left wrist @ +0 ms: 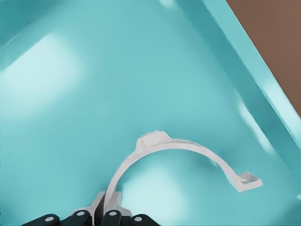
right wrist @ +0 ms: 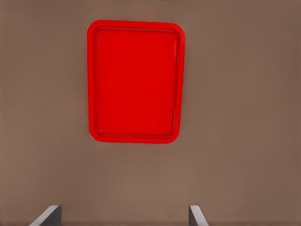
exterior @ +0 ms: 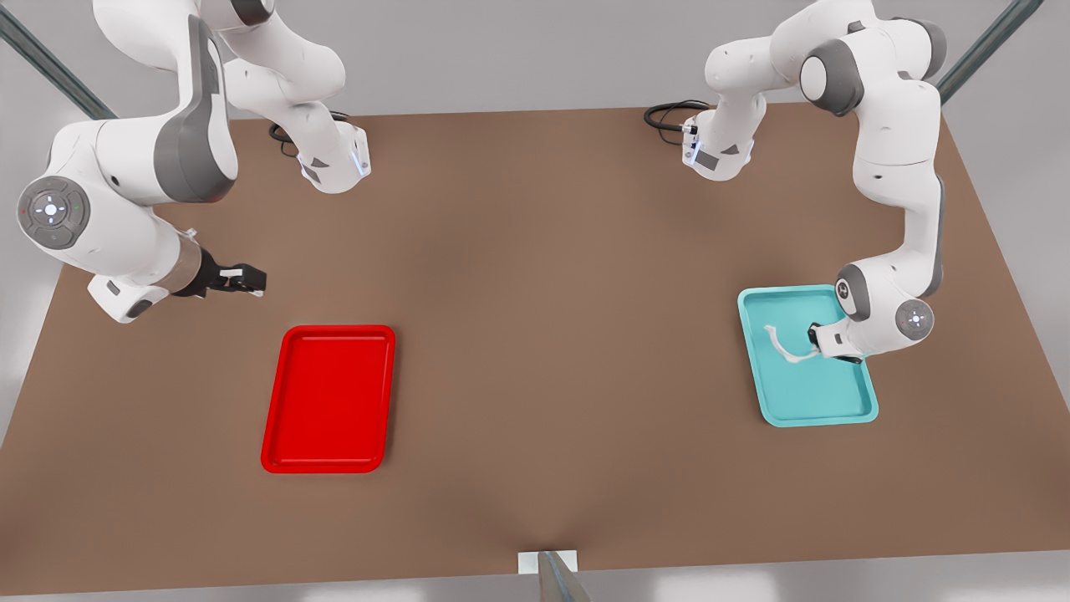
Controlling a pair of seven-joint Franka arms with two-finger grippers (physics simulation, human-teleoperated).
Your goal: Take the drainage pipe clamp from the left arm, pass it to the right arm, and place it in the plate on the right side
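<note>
Front view, hidden: the left gripper (exterior: pixel 812 338) is mostly tucked under the left arm (exterior: pixel 899 209), so its fingers are hard to make out here. Both arms are cut off at the frame's top.
Front view, trays: the teal tray (exterior: pixel 836 405) lies at the frame's right, with the clamp (exterior: pixel 783 347) in it, near its upper middle. The red tray (exterior: pixel 328 400) lies left of the middle on the brown table (exterior: pixel 535 334), with nothing in it.
Front view, right gripper: the right gripper (exterior: pixel 249 280) hangs in the air at the frame's left, above and left of the red tray, well apart from the clamp. The right arm (exterior: pixel 125 201) waits there.
Left wrist view, hidden: just the fingertips (left wrist: pixel 110 217) peek in at the frame's bottom edge.
Left wrist view, clamp: the white clamp (left wrist: pixel 178 148) arches over the teal tray (left wrist: pixel 70 117). The left gripper (left wrist: pixel 106 214) pinches one end of it; the other end, a small tab, points to the lower right.
Right wrist view, hidden: two grey fingertips (right wrist: pixel 47 215) are cut off at the bottom corners.
Right wrist view, tray: the red tray (right wrist: pixel 136 136) sits in the frame's upper middle, bare inside.
Right wrist view, gripper: the right gripper (right wrist: pixel 123 217) is spread wide and holds nothing.
</note>
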